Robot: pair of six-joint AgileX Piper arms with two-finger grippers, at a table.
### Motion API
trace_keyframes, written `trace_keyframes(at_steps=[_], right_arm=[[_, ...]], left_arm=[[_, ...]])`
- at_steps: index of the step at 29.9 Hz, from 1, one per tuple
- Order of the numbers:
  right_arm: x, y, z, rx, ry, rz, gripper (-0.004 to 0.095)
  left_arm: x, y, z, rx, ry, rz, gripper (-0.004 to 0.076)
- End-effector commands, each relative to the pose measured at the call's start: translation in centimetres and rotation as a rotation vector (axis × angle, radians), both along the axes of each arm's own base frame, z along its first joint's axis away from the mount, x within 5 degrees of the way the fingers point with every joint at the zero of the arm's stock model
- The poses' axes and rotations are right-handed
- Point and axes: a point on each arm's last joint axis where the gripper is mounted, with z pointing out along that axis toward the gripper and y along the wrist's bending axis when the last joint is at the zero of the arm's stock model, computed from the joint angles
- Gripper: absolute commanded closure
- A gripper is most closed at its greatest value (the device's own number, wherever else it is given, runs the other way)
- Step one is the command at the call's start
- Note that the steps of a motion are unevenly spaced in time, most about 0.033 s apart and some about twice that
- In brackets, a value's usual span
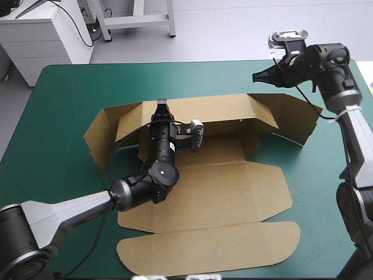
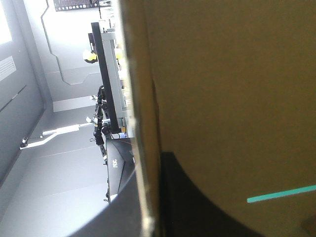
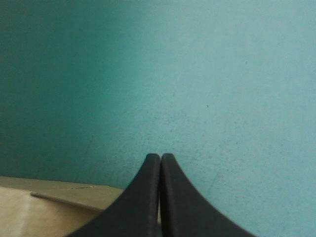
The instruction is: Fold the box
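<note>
Box [image 1: 221,198]: brown sheet at mid-table, near flaps flat, far wall [image 1: 215,111] raised. Left gripper [image 1: 161,106]: pinched almost closed on that wall's top edge; right gripper [image 1: 257,76]: closed, empty, toward the table's [image 1: 64,99] far right corner. Risk: with one pinch point the wall may twist, slip free or crease, and the unsupported sheet may drag.

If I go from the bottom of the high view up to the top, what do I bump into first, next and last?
The rounded near flap of the box → the left gripper → the right gripper.
</note>
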Motion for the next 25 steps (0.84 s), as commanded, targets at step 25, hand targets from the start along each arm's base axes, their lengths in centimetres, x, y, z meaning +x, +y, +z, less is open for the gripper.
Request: trace_keyframes(at_steps=[25], right_arm=[[-2.9,-0.4,-2.4,0.041,0.288,0.079,0.0928]], left_arm=[[-0.4,0.5,2.8,-0.008,-0.098,0.005,0.0732]])
